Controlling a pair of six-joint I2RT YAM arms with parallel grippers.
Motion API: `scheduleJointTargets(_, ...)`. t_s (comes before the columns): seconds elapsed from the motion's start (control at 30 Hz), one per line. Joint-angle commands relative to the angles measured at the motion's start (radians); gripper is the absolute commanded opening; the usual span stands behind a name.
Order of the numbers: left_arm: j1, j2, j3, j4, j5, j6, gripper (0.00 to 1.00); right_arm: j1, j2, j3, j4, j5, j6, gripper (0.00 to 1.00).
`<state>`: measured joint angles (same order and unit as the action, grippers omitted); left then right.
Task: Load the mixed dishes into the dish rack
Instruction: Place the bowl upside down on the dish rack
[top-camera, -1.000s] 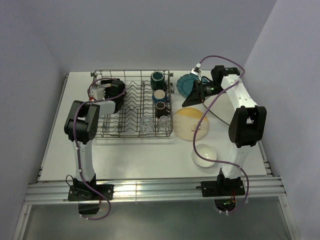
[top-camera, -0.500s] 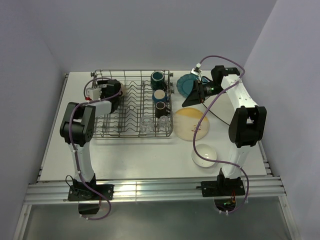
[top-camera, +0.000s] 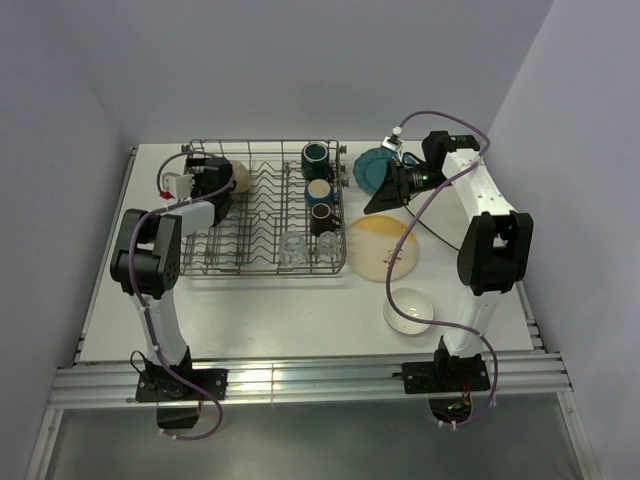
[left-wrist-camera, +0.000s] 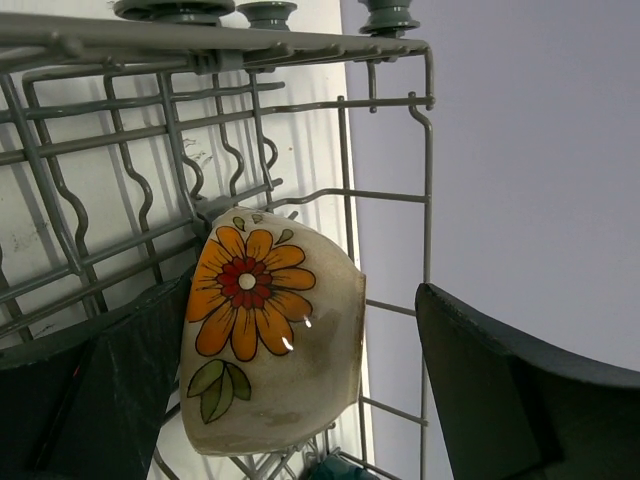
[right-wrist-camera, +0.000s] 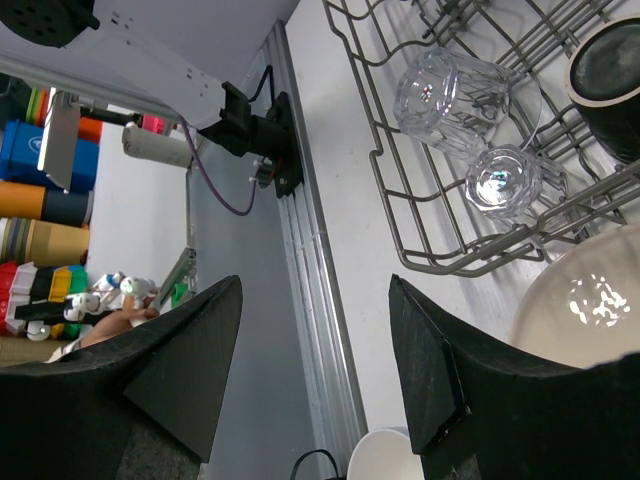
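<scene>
The dish rack (top-camera: 262, 270) stands at the back left of the table. A cream bowl with an orange flower (left-wrist-camera: 270, 340) rests on its side among the tines at the rack's far left corner (left-wrist-camera: 345, 150). My left gripper (left-wrist-camera: 300, 300) is open and drawn back from it, with the bowl just beyond the fingertips. Three mugs (top-camera: 318, 190) and two clear glasses (right-wrist-camera: 450, 90) sit in the rack. My right gripper (top-camera: 383, 195) hangs open and empty by the teal plate (top-camera: 375, 165). The yellow plate (top-camera: 385, 248) and a white bowl (top-camera: 408, 308) lie on the table.
The white walls close in behind and on both sides. The aluminium rail (top-camera: 300, 378) carrying both arm bases runs along the near edge. The right arm's purple cable (top-camera: 425, 215) loops over the table beside the yellow plate.
My left arm has moved slightly left, uncovering more of the cream bowl that lies in the rack. The right arm has not moved.
</scene>
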<state>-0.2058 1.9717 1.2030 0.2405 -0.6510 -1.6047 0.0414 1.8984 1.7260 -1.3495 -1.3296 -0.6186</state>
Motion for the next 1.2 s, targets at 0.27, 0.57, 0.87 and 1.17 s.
scheduleJointTargets(0.27,0.0,-0.109,-0.077,0.006,0.002,0.042,0.99,0.003,-0.053,-0.005,-0.094,-0.037,-0.009,0.68)
scheduleJointTargets(0.57,0.002,-0.14,-0.112,0.02,0.007,0.057,0.99,0.012,-0.051,-0.002,-0.094,-0.034,-0.009,0.68)
scheduleJointTargets(0.87,-0.014,-0.2,-0.108,0.118,0.071,0.26,0.99,0.026,-0.067,0.001,-0.094,-0.002,-0.03,0.68)
scheduleJointTargets(1.17,-0.024,-0.407,-0.252,0.283,0.262,0.573,0.99,0.044,-0.122,0.015,-0.094,0.061,-0.163,0.7)
